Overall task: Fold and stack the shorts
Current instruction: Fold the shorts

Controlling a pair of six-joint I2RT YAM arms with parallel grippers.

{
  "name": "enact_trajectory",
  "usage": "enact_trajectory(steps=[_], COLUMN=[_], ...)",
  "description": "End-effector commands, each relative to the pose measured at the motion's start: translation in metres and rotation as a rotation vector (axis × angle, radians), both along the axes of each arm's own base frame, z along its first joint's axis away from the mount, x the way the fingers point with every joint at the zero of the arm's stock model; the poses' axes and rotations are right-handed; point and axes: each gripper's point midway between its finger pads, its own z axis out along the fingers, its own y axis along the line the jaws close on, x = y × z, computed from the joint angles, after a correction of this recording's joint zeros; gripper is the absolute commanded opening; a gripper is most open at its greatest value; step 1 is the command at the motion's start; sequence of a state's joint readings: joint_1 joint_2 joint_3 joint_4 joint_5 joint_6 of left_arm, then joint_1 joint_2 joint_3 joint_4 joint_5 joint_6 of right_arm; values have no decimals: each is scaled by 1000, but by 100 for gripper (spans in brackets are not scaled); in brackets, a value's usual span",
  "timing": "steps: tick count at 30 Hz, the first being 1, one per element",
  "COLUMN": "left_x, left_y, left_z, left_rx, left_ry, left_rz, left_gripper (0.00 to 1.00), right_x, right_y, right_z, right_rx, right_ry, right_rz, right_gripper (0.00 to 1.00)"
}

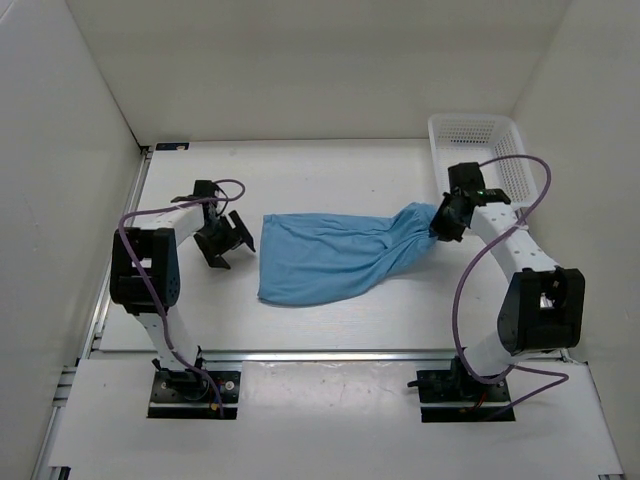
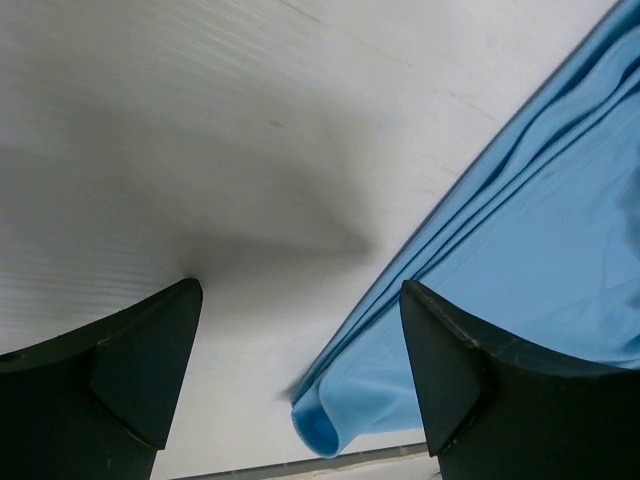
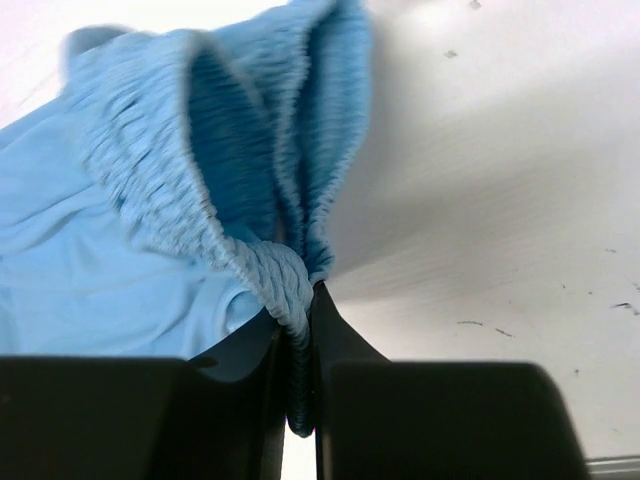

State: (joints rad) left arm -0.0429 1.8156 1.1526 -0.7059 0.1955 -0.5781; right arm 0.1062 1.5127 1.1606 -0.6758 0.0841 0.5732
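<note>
The light blue shorts [image 1: 330, 255] lie stretched across the middle of the table, leg ends to the left, waistband bunched at the right. My right gripper [image 1: 441, 222] is shut on the gathered elastic waistband [image 3: 250, 190], which is pinched between the two black fingers [image 3: 335, 340] and lifted a little. My left gripper [image 1: 226, 243] hovers open just left of the leg hem. In the left wrist view a folded hem corner [image 2: 330, 420] lies between the wide-apart fingers [image 2: 450, 350], touching neither. No drawstring shows.
A white perforated basket [image 1: 478, 150] stands at the back right corner, just behind the right arm. White walls enclose the table on three sides. A metal rail [image 1: 330, 355] runs along the near edge.
</note>
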Motion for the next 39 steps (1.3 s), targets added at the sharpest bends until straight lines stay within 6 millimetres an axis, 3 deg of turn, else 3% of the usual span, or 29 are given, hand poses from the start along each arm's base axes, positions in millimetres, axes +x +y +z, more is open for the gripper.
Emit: enact_trajectory(steps=[1,5,6,9,10,11,13,14,17,22,31,39], left_x=[-4,-3,0,-5,-2,-2,0,0,0,0,3,3], left_y=[-12,-20,-23,-32,-33,-33,-34,-34,-39,-41,-43,-43], left_z=[-1,-9,-7,-15,-16,-16,-19,-19,-20,-28,-30,-30], left_rx=[-11,-19,-20,-33,-33,-33,-41,-41,-50,-57,-67,-67], left_ry=[-7,16,6,33,33,33,45,45,47,70,61,61], left_rz=[-1,-21,-31,-63,-64,-64,-65,-65,-77,-78,-80,-80], left_gripper=[90,70,53,28,15,10,10,10,10,10,10,10], right_x=[4,10,11,13,16,16,17,15,13,2,-14,-23], right_y=[9,37,50,78,86,106,120,139,170,220,297,347], right_z=[29,45,52,59,58,67,66,75,78,74,64,52], right_rx=[-138,-231,-237,-240,-250,-242,-278,-276,-293,-303,-290,-260], right_ry=[-24,-36,-62,-76,-78,-101,-101,-128,-153,-164,-192,-202], right_rz=[91,158,190,235,251,294,313,342,391,474,617,700], right_gripper=[0,0,0,0,0,0,0,0,0,0,0,0])
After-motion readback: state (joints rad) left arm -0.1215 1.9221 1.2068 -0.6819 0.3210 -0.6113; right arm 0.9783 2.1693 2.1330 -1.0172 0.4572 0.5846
